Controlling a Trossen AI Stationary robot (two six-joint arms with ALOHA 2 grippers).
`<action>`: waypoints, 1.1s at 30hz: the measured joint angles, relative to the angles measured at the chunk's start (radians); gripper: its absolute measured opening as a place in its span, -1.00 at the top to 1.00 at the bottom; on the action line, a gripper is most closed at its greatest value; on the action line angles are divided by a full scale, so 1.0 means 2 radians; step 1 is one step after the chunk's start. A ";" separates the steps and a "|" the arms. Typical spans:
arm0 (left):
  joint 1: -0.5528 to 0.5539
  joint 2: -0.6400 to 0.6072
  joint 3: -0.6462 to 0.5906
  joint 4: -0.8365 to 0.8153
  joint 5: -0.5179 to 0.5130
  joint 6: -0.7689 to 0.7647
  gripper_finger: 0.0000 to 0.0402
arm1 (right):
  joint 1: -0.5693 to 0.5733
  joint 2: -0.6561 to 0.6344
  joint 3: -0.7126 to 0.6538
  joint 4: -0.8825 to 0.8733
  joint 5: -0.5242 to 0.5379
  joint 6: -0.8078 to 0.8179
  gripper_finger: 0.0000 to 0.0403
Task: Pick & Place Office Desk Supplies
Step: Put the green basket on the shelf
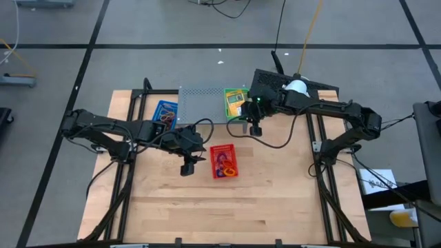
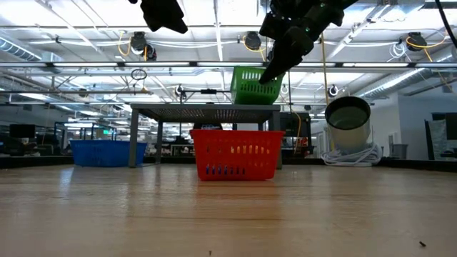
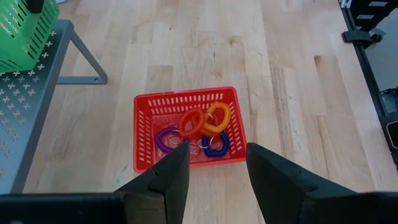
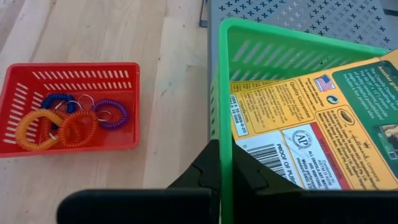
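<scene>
A green mesh basket (image 4: 261, 56) holding yellow-and-green packets (image 4: 298, 130) is at the right end of the grey perforated rack (image 1: 200, 103). My right gripper (image 4: 225, 177) is shut on its wall. A red basket (image 3: 186, 127) stands on the table with orange, yellow, purple and blue coiled loops (image 3: 199, 127) lying on its bottom. My left gripper (image 3: 217, 171) hangs open above the table just left of the red basket, with nothing between its fingers. A blue basket (image 1: 165, 112) with more loops stands left of the rack. My right gripper pinches the rim of the green basket's side wall (image 4: 225, 146), the wall that faces the red basket. One finger is outside the basket and one inside. The fingers slant down from the table's right. The low view shows the basket (image 2: 255, 86) slightly tipped; I cannot tell whether it is clear of the rack.
The rack stands on legs (image 2: 134, 139) at the far middle of the wooden table (image 1: 275, 200). A white cable coil and a dark pot (image 2: 348, 118) show at the far right. Bare wood lies toward the near edge.
</scene>
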 joint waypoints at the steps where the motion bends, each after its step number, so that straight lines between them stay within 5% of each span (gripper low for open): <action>1: 0.000 0.000 0.000 0.000 0.000 0.000 0.18 | 0.000 0.000 0.000 0.000 0.000 0.000 1.00; 23: 0.000 0.000 0.000 -0.004 0.000 0.000 0.18 | 0.000 0.000 0.000 0.025 0.018 0.002 0.53; 33: 0.000 0.000 0.000 -0.007 0.000 -0.001 0.18 | -0.001 0.000 0.000 0.042 0.019 0.008 0.50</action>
